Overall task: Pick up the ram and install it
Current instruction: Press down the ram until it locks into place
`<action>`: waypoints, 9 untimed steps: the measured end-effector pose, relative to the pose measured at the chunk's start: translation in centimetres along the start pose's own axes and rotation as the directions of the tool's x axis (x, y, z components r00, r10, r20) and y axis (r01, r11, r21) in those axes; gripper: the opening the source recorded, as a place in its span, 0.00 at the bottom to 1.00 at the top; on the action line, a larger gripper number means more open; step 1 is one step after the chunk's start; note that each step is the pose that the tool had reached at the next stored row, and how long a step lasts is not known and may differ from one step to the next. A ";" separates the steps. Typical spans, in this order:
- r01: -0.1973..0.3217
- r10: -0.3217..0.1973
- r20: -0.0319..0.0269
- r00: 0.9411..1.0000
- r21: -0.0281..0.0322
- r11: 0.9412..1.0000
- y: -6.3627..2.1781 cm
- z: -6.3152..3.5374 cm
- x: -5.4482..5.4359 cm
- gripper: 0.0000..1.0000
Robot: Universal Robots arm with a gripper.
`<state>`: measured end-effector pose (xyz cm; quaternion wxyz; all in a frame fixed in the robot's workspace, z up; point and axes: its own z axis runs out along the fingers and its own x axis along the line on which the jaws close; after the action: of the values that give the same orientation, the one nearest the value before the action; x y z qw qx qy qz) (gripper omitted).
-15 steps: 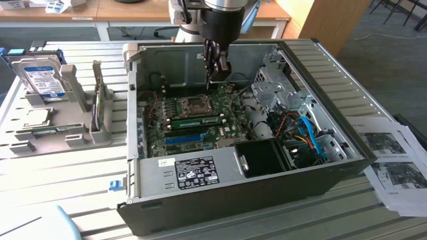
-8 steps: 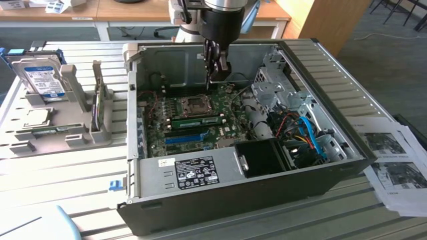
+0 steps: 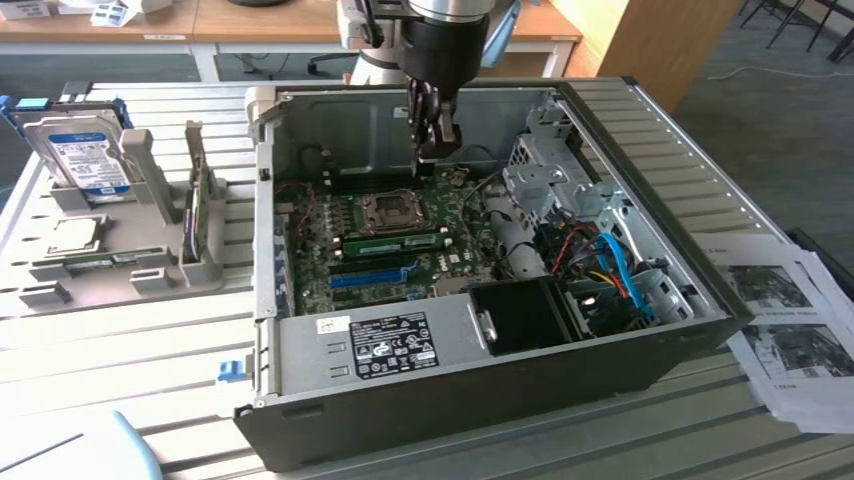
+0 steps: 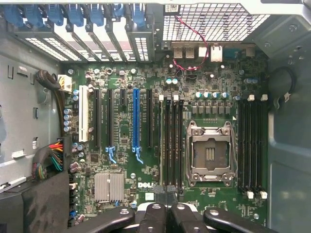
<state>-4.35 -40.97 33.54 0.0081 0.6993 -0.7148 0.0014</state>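
ram point(image 3: 396, 243) already sits in a motherboard point(image 3: 315, 272) slot by the CPU socket point(image 3: 391, 208), gripper point(image 3: 435, 152) above it with fingers closed and empty, so install looks near done.

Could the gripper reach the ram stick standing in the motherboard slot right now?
Probably yes: the case is open, the gripper hangs above the motherboard, and nothing covers the ram's top edge.

white "dell" logo point(image 4: 145, 185), on green motherboard point(image 4: 146, 77)
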 end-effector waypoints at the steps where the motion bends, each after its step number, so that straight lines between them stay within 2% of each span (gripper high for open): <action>1: 0.000 0.000 0.000 1.000 0.000 1.000 0.00 0.00 0.0 0.09; 9: 0.000 0.000 0.000 1.000 0.000 1.000 0.00 0.00 0.0 0.09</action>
<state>-4.35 -40.97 33.54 0.0081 0.6993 -0.7148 0.0013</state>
